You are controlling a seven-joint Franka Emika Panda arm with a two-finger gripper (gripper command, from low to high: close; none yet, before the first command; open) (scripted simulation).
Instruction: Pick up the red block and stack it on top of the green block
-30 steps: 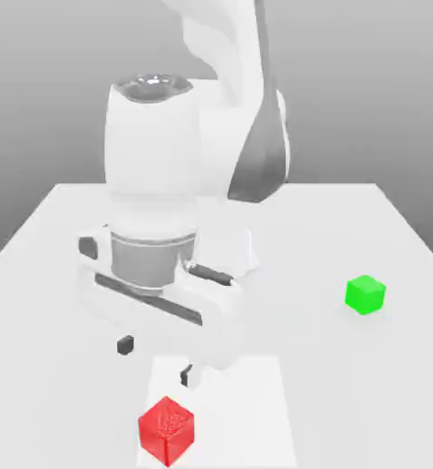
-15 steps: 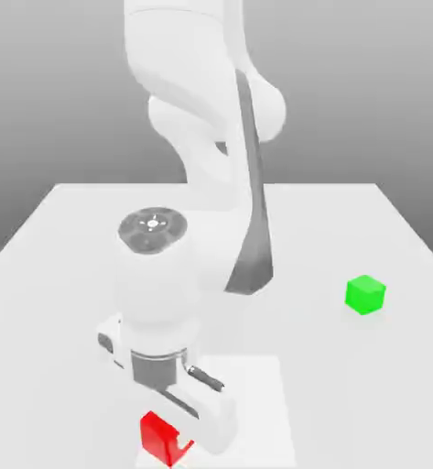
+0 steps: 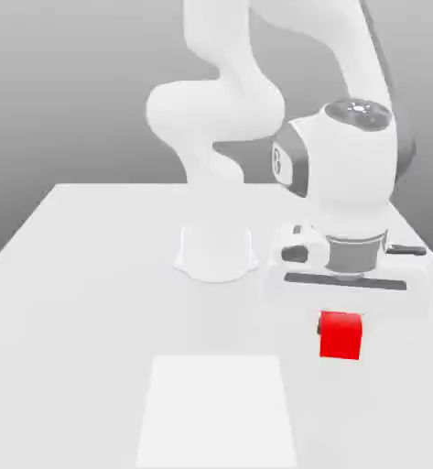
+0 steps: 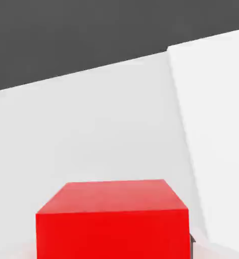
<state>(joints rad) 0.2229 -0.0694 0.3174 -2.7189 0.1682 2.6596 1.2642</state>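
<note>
The red block (image 3: pixel 340 335) hangs just under the white hand, with my gripper (image 3: pixel 340 319) shut on it, on the exterior view's right side of the table. The hand view has the red block (image 4: pixel 113 220) close up, with the white tabletop behind it. The green block is hidden; the hand and the red block cover the spot on the right where it stood in the earlier frames.
The arm's round white base (image 3: pixel 216 252) stands at the middle back of the white table (image 3: pixel 82 275). A paler rectangular patch (image 3: pixel 218 408) lies at the table's front centre. Beyond the table's far edge is grey backdrop.
The gripper dropped onto the red block at the front, shut on it, then lifted and carried it to the exterior view's right. The hand now covers the green block.
</note>
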